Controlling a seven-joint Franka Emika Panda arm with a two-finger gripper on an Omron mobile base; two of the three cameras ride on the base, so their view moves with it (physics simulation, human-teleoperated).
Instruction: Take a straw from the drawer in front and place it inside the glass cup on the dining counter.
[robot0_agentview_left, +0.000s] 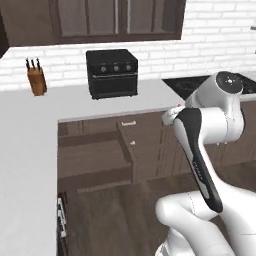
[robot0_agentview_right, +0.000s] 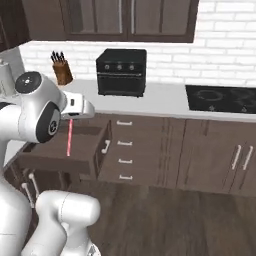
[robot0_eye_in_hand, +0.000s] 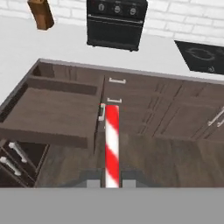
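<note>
Straw (robot0_eye_in_hand: 112, 144), red and white striped, is clamped between the two dark fingertips of the gripper (robot0_eye_in_hand: 112, 183), whose jaws are squeezed tight on its upper end. In the hand view the straw runs straight up from the fingertips toward the cabinets. In the right base view it hangs as a thin upright red line (robot0_agentview_right: 69, 138) just below the hand, above the inside of the drawer (robot0_agentview_right: 65, 155).

That drawer is pulled fully out from the dark brown cabinets, under the white worktop (robot0_agentview_right: 165, 102). Its brown floor (robot0_eye_in_hand: 52, 113) lies bare, and its slim silver handle (robot0_agentview_right: 106, 146) sits on the front panel, which faces away from the cabinets. In the left base view the drawer (robot0_agentview_left: 95, 160) stands out under the worktop edge, left of the arm.

To the right of the drawer is a stack of narrower drawers (robot0_agentview_right: 125, 150) with small silver handles, all closed. On the worktop behind the drawer stands a black toaster oven (robot0_agentview_right: 121, 71), against the white brick wall. A wooden knife block (robot0_agentview_right: 62, 71) stands left of the oven, well apart from it. A black hob (robot0_agentview_right: 222, 98) is set into the worktop to the right of the oven
</note>
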